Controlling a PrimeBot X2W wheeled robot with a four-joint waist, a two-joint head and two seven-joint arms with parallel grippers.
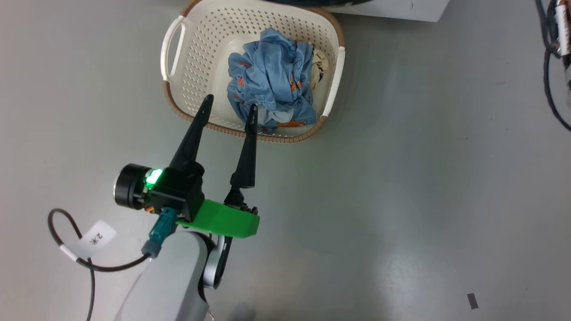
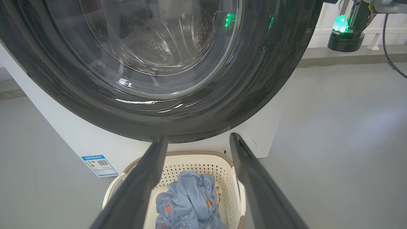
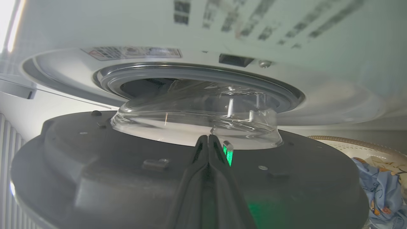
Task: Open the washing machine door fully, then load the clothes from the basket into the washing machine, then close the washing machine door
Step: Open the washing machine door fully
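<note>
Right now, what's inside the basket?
Inside the basket sits a crumpled pile of clothes: light blue fabric with small orange-red prints, and a cream-white piece peeking out beside it. Anything under the pile, and the basket floor there, is covered by the blue fabric.

Bright, even light; soft glare on the floor (image 1: pixel 401 267); white streaks glint on the washing machine door (image 2: pixel 159 70); lettering (image 3: pixel 254 22) atop the right wrist view is blurred.

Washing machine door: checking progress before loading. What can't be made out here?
- Door opening angle: right wrist view too close; head view's top edge cuts the machine.
- Machine labels: blurred, right wrist view.
- Cream garment: mostly under blue clothes, head view.
</note>
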